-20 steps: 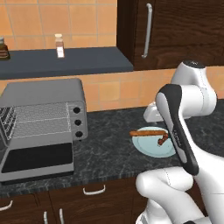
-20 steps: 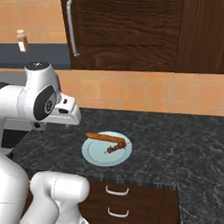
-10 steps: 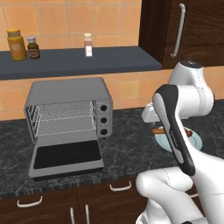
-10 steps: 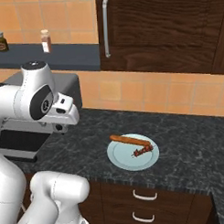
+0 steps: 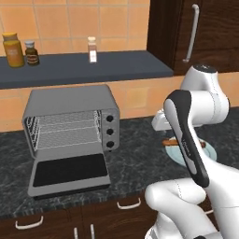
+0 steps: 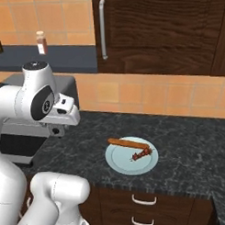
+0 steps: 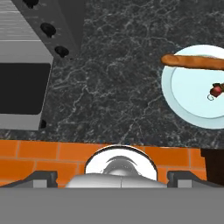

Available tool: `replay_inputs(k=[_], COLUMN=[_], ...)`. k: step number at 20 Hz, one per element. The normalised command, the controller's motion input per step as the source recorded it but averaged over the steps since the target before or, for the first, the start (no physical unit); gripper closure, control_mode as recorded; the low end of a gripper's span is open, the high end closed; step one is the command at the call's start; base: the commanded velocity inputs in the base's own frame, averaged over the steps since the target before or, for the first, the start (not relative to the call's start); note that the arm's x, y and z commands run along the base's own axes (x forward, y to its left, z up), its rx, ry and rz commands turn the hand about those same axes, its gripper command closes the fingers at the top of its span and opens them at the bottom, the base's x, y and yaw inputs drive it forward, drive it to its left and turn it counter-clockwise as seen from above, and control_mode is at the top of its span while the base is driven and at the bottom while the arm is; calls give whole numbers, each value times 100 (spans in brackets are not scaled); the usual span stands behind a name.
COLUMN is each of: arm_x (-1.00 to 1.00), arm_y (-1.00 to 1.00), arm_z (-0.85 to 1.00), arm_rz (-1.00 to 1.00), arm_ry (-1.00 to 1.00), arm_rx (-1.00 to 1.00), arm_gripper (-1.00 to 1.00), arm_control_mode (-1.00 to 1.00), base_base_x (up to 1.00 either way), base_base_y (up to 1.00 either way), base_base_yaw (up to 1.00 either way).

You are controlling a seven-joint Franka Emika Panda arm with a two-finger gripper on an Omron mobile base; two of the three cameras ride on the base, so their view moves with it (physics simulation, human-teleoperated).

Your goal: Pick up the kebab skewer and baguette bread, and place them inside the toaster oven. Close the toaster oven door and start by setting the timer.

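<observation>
Gripping the long smooth orange-brown baguette bread mid-length suits its stiff, light body; the end effector hangs spread apart, empty, above the dark speckled worktop.

Base is driven sideways; toaster oven is brought toward view centre, plate is shifted right.

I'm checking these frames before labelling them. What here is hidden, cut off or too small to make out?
- Plate, left base view: mostly hidden by the arm; kebab skewer unseen there.
- Baguette bread and kebab skewer, hand view: cut by the right edge.
- Toaster oven, right base view: largely behind the arm.
- Jar labels: too small to read.
</observation>
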Motion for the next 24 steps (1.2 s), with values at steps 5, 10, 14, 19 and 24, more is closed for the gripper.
replay_inputs(k=[5, 10, 14, 19, 24], arm_x=[13, 2, 14, 0, 27], arm_y=[0, 87, 94, 60, 15], arm_z=[0, -9, -2, 0, -7], arm_rz=[-1, 2, 0, 0, 0], arm_ry=[0, -4, -20, -49, -44], arm_rx=[0, -9, -6, -1, 7], arm_gripper=[-100, -100, -100, -100, -100], arm_control_mode=[-100, -100, -100, -100, -100], base_base_x=[23, 0, 0, 0, 0], base_base_y=[0, 0, 0, 0, 0], base_base_yaw=[-4, 0, 0, 0, 0])
